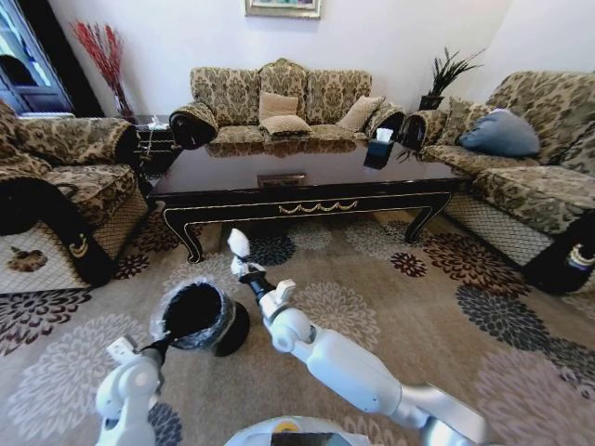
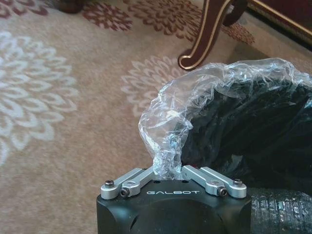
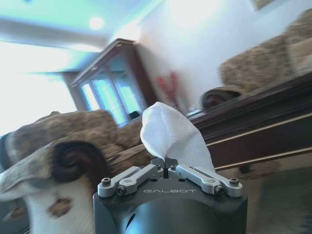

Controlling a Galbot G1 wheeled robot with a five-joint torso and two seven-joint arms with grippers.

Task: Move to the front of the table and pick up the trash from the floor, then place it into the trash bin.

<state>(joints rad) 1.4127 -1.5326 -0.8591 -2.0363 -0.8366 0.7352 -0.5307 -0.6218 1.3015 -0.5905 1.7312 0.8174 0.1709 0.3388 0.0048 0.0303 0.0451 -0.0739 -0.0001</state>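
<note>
Right gripper point(image 3: 165, 163): fingers pinched on one crumpled white tissue point(image 3: 170, 136), soft and finely woven, held raised between trash bin and table. Left gripper point(image 2: 167, 168): fingers closed on crinkled clear liner point(image 2: 204, 92) at the rim of one round black trash bin point(image 1: 195, 316), tilted on patterned carpet point(image 1: 390, 288). One glossy dark table point(image 1: 307, 177) stands beyond, carved curved leg point(image 2: 207, 34) near the bin.

Patterned sofas point(image 1: 279, 98) ring a floral carpet point(image 1: 446, 316) beneath white walls point(image 1: 400, 37), red branches point(image 1: 104, 51) cornered.
</note>
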